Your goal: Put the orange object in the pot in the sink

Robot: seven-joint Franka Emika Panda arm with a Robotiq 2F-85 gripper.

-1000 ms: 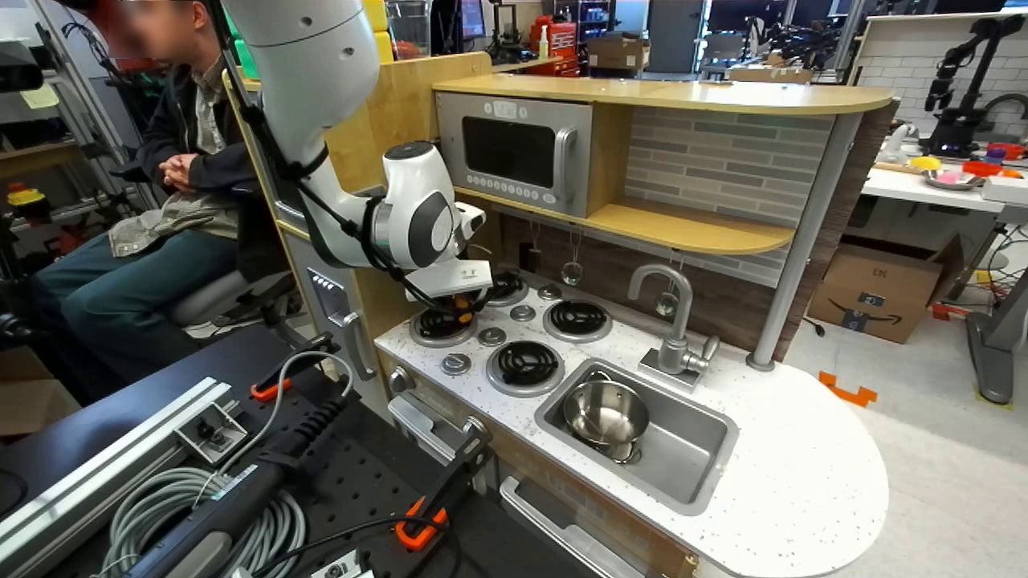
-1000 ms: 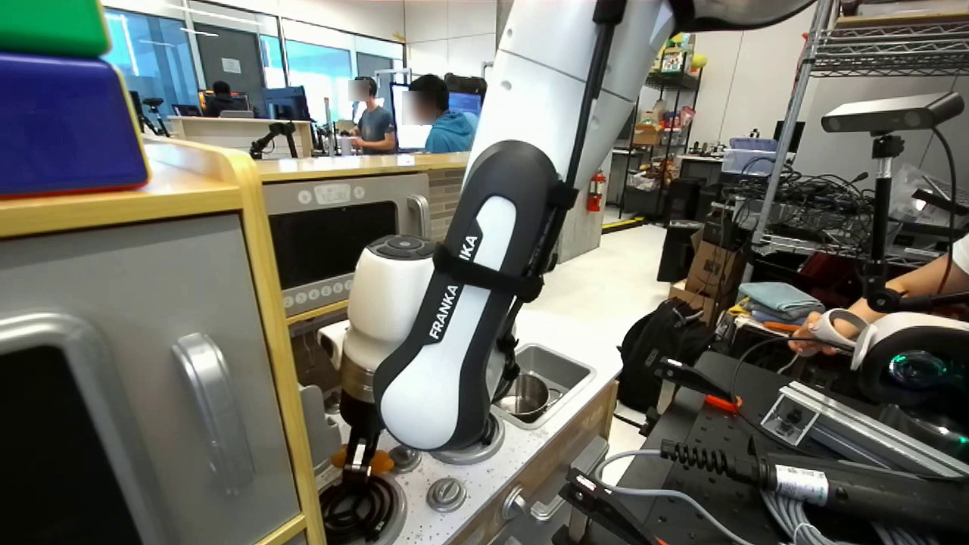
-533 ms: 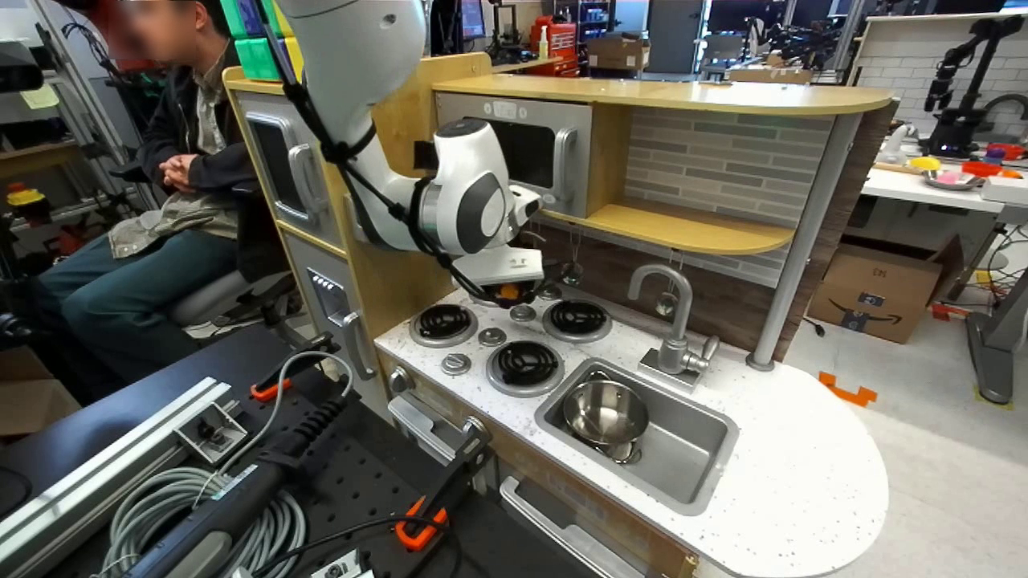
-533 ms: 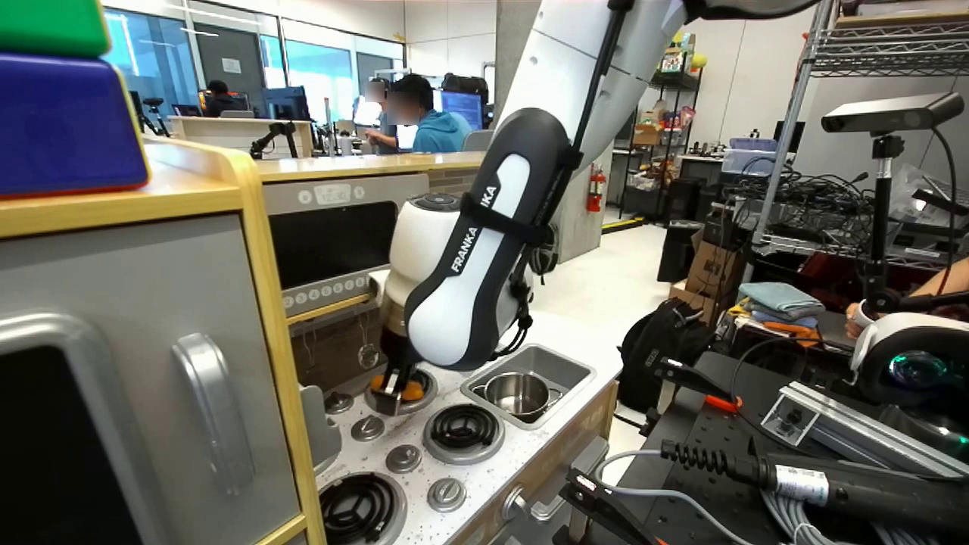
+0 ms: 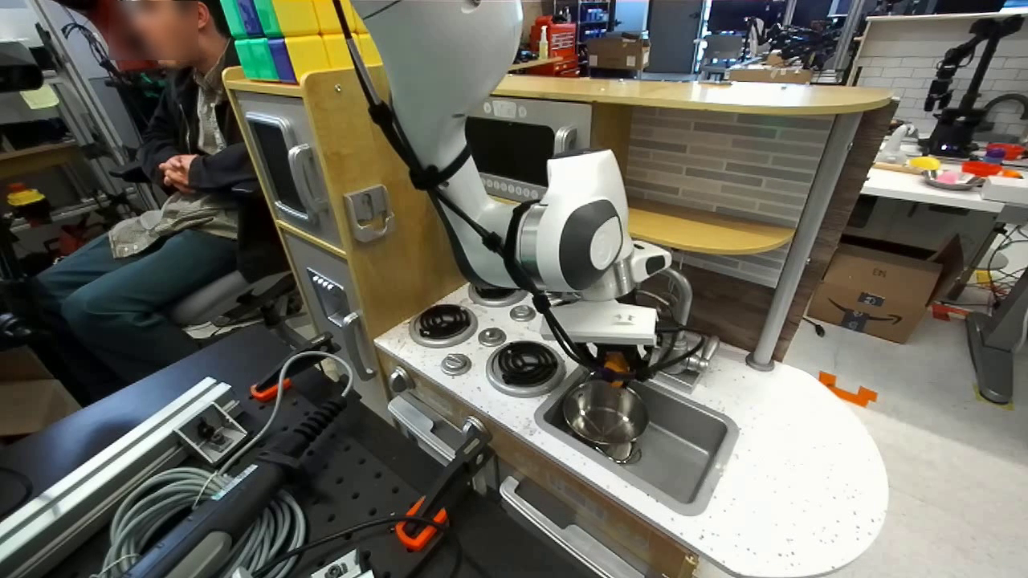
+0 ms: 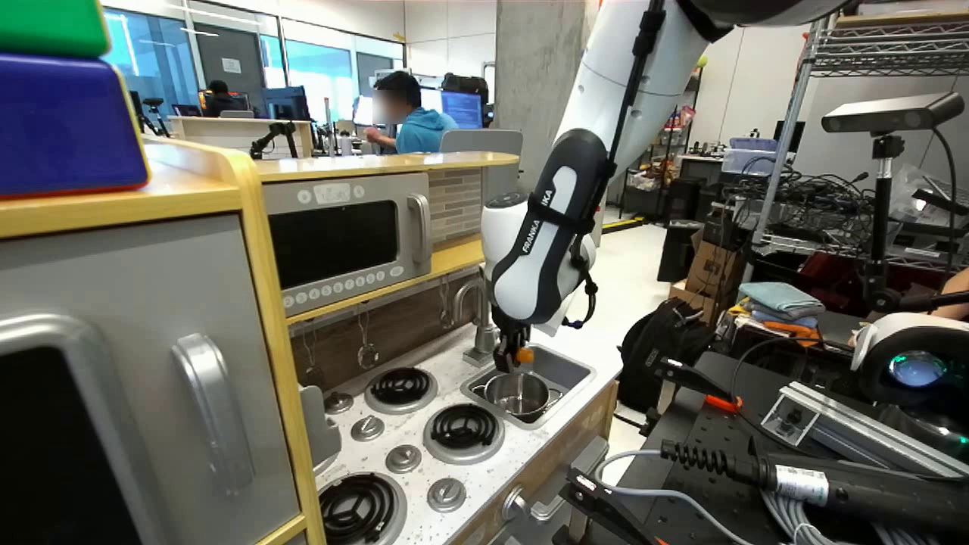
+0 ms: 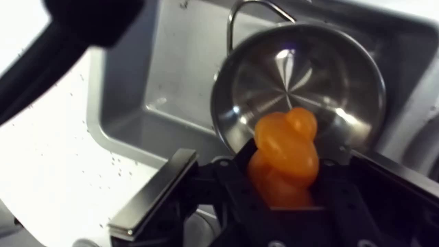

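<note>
One orange object sat pinched between the jaws, its long axis running outward from them in the wrist view, the small knob end toward the middle of the silver pot. Both exterior views put it above that pot, which stood in the sink, though how squarely it lined up within the rim was hard to judge. Lowering, then letting go, seemed next.

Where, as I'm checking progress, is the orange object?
In the wrist view, the orange object is right of centre, held in the tool, above the pot.
</note>
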